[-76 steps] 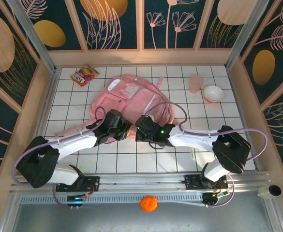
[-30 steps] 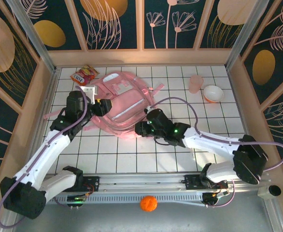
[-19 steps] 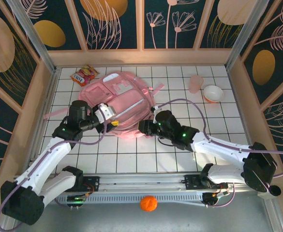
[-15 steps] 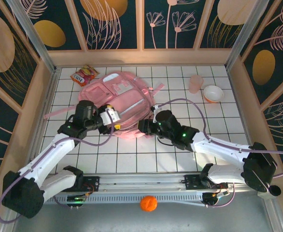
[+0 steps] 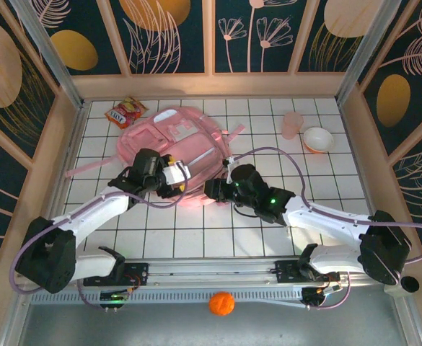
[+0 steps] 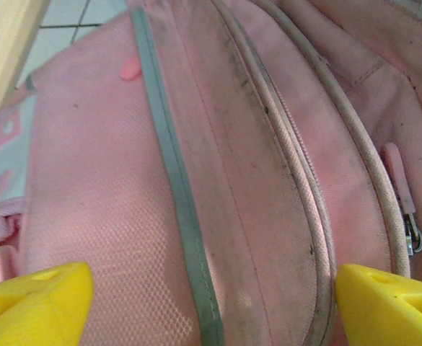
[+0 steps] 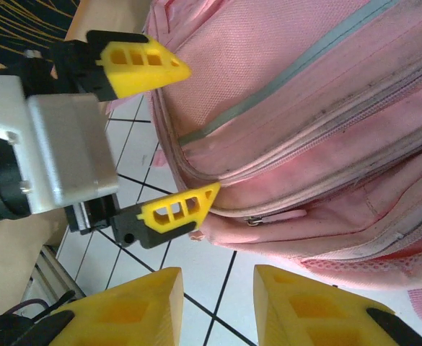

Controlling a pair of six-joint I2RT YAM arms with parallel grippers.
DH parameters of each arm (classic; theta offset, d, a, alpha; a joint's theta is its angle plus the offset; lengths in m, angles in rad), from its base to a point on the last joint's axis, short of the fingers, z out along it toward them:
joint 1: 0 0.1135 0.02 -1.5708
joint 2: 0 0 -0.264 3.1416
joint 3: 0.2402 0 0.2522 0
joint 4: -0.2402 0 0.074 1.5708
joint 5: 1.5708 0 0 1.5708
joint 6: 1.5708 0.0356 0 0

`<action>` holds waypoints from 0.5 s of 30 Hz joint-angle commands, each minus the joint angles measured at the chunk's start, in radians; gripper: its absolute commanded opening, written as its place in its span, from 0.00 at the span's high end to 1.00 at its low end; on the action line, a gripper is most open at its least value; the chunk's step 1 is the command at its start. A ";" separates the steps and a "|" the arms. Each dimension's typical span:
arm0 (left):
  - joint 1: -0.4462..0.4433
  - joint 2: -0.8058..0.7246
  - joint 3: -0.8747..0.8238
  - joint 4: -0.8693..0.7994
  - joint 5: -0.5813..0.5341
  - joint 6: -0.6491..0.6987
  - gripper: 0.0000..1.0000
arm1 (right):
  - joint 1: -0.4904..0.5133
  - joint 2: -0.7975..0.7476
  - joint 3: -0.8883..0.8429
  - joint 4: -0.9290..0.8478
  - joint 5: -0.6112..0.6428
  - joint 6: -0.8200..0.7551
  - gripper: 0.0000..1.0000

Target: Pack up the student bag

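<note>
Two claws: both sit at the near edge of the student bag (image 5: 178,140), close to each other but apart.
Student bag: pale pink, lying flat on the white-tiled tabletop (image 5: 326,187), left of centre and toward the far wall, with a pink strap (image 5: 88,169) trailing out to the left.
Left claw (image 5: 179,176): open wide, its yellow fingers (image 7: 149,61) spread across the bag's near-left side, one over the fabric and the other at the rim; it grips nothing.
Right claw (image 5: 211,190): its fingers are parted by a narrow gap with bare tile showing through; it grips nothing and stands just beside the bag's edge.
Zip: a pink zip pull (image 6: 399,173) lies along the piped seam, near one yellow fingertip.
Elsewhere: a red snack packet (image 5: 125,112) lies by the bag's far-left corner. A pink cup (image 5: 292,125) and a white bowl (image 5: 318,139) stand together at the far right. An orange ball (image 5: 222,303) rests on the grey ledge in front of the arm bases.
</note>
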 commanded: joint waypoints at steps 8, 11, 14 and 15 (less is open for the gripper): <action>-0.009 0.102 0.083 -0.016 0.050 -0.053 0.13 | 0.000 -0.022 -0.016 0.036 -0.006 0.004 0.68; -0.010 0.142 0.096 0.015 -0.018 -0.078 0.20 | 0.000 -0.032 -0.024 0.033 0.005 0.003 0.68; -0.011 0.168 0.139 -0.011 -0.048 -0.104 0.49 | 0.000 -0.041 -0.035 0.027 0.019 0.004 0.68; -0.012 0.156 0.151 -0.023 -0.025 -0.113 0.57 | -0.001 -0.046 -0.039 0.024 0.022 0.005 0.68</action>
